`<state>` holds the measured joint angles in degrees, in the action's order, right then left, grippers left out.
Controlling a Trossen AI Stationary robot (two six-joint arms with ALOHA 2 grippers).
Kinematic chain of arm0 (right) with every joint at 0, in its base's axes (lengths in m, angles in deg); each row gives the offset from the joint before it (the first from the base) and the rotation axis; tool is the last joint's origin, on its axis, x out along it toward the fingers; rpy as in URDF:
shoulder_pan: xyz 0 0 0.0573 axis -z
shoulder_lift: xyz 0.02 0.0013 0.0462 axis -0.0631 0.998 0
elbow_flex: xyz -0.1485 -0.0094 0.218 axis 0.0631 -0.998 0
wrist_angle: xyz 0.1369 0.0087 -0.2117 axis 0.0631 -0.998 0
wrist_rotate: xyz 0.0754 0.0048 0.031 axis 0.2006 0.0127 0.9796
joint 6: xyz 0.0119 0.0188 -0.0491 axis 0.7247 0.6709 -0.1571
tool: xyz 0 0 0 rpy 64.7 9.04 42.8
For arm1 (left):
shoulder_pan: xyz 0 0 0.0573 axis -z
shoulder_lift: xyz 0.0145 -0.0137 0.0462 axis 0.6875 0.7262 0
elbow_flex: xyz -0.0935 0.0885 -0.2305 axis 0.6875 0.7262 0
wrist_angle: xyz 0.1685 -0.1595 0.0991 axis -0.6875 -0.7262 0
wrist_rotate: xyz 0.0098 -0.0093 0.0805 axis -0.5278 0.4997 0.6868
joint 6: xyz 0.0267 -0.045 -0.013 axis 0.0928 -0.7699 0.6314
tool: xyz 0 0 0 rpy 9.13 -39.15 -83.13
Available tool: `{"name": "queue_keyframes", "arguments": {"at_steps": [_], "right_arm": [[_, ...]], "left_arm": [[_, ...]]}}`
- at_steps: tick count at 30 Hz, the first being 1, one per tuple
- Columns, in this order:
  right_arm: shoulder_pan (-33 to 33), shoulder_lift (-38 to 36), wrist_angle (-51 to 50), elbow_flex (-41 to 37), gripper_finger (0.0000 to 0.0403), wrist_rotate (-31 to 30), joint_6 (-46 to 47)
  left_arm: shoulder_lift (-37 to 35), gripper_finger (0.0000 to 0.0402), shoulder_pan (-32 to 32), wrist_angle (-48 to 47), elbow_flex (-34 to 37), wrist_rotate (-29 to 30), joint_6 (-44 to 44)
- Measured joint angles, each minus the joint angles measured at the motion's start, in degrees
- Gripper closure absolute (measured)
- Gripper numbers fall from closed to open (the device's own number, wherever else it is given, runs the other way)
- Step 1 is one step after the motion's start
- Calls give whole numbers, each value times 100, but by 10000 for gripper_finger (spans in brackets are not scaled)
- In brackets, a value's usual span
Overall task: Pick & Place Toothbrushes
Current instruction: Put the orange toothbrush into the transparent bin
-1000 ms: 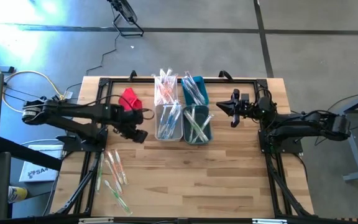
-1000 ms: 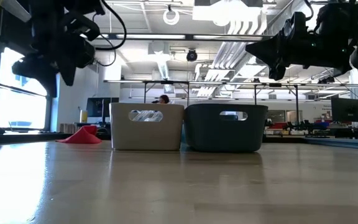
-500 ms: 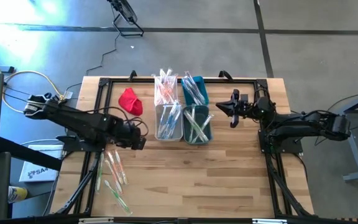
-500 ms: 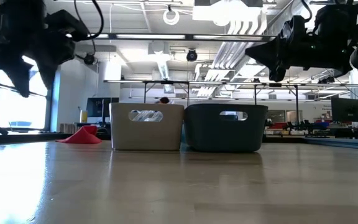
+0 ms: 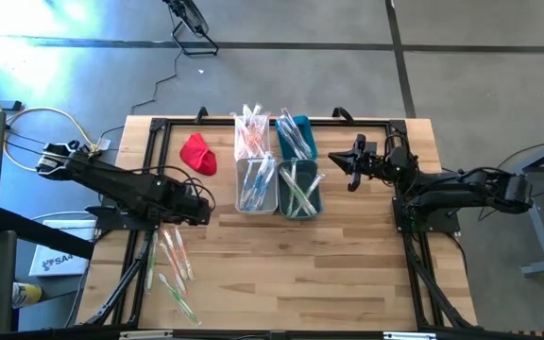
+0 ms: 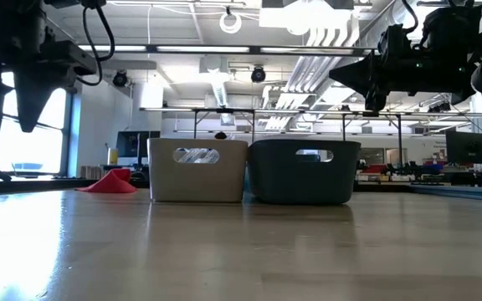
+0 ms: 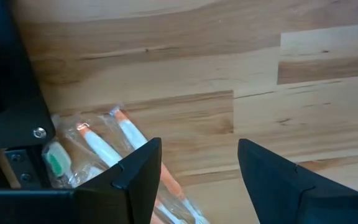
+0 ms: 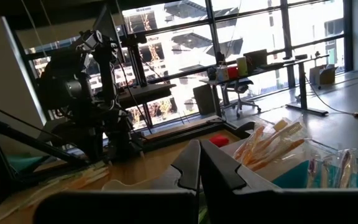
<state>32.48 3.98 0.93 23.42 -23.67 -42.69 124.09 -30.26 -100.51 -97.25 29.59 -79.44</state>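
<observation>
A crumpled red cloth (image 5: 197, 153) lies on the wooden table (image 5: 348, 264) just beside the cluster of four bins, where a white bin (image 5: 256, 185) and a teal bin (image 5: 300, 189) sit side by side, touching, with a clear bin (image 5: 251, 138) and another teal bin (image 5: 296, 138) behind them.

Two arms, one pincer each: left pincer (image 5: 199, 205), right pincer (image 5: 351, 170). Four bins in a block at the tabletop's (image 5: 348, 264) middle: a clear bin (image 5: 252, 138), three others, two of them teal (image 5: 298, 188). All four hold toothbrushes, too many and too overlapped to count. Loose toothbrushes (image 5: 171, 264) on the tabletop: roughly six, exact count unclear. One red cloth (image 5: 197, 153).
</observation>
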Motion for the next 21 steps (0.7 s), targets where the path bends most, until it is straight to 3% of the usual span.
{"name": "queue_keyframes", "arguments": {"at_steps": [9, 21], "right_arm": [[0, 0, 1, 0, 400, 1, -7], [2, 0, -1, 0, 398, 21, -129]], "left_arm": [[0, 194, 0, 11, 0, -242, -429], [392, 194, 2, 206, 179, -251, -272]]}}
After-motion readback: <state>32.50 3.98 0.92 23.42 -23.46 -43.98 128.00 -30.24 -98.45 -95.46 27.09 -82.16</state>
